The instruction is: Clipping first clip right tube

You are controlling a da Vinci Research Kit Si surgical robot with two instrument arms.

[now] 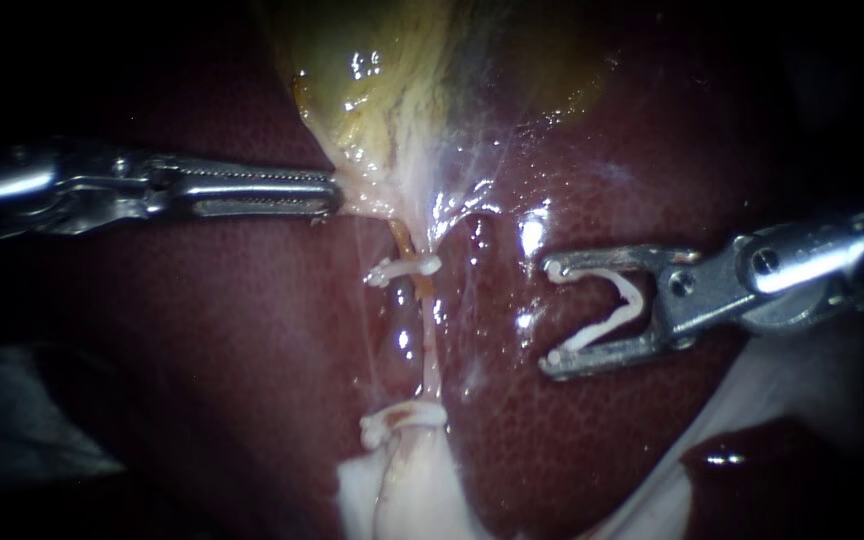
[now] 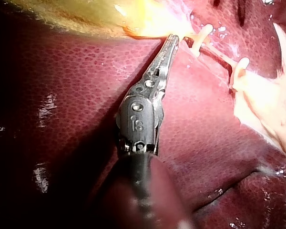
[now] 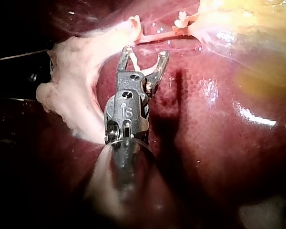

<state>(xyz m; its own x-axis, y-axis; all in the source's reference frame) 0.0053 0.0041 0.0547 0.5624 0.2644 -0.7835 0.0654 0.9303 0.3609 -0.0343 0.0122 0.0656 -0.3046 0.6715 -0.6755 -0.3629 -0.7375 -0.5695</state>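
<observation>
White clip [image 1: 607,312] inside right instrument [image 1: 552,315]

Silvery left instrument [image 1: 333,196] and right instrument [image 1: 552,315], screw-pinned, dark-shafted.

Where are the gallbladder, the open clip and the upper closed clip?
gallbladder [image 1: 382,100]: endoscope view, yellow wall.
open clip [image 1: 635,298]: endoscope view, its bend.
upper closed clip [image 1: 404,270]: endoscope view, its middle.

tube [image 1: 428,350] betw. upper clip [image 1: 404,270] & lower clip [image 1: 400,422]: bare | R of tube: open liver [image 1: 492,330] to right instrument [image 1: 552,315] w/ loaded clip [image 1: 632,298] | above-L of tube: blocked, left instrument [image 1: 335,197] clamped on gallbladder [image 1: 372,90]
</observation>
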